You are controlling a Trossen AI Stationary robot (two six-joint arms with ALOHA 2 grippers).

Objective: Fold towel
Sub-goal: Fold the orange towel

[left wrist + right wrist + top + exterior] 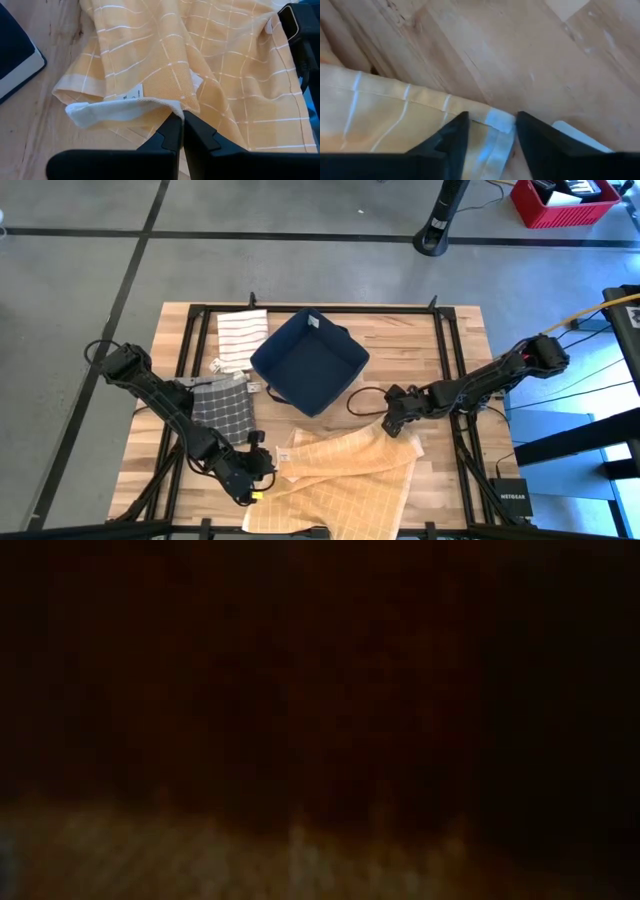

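The light wooden slatted table (440, 340) carries all items; the landmark is the dark navy square fabric basket (308, 360), which stands open near the table's middle, towards the far edge. The pale orange towel with a white grid pattern (340, 475) lies rumpled and part-folded on the near side of the basket, reaching the table's near edge; one layer is doubled over the other, and a white hem with a small label shows at its corner in the left wrist view (107, 107). A grey checked cloth (222, 402) lies flat just left of the basket; a white cloth with thin dark stripes (242, 335) lies beyond it, beside the basket's far left corner.

The left gripper (258, 470) sits near and left of the basket, at the towel's left edge; its jaws are pressed together, pinching the towel's folded edge, with fabric rising directly from the fingertips (172, 131). The right gripper (393, 423) sits near and right of the basket, at the towel's far right corner; its jaws stand part-way apart, straddling the white-hemmed corner (497, 122) that rests on the wood; no grip on it is visible.

The low view is dark and shows nothing identifiable.
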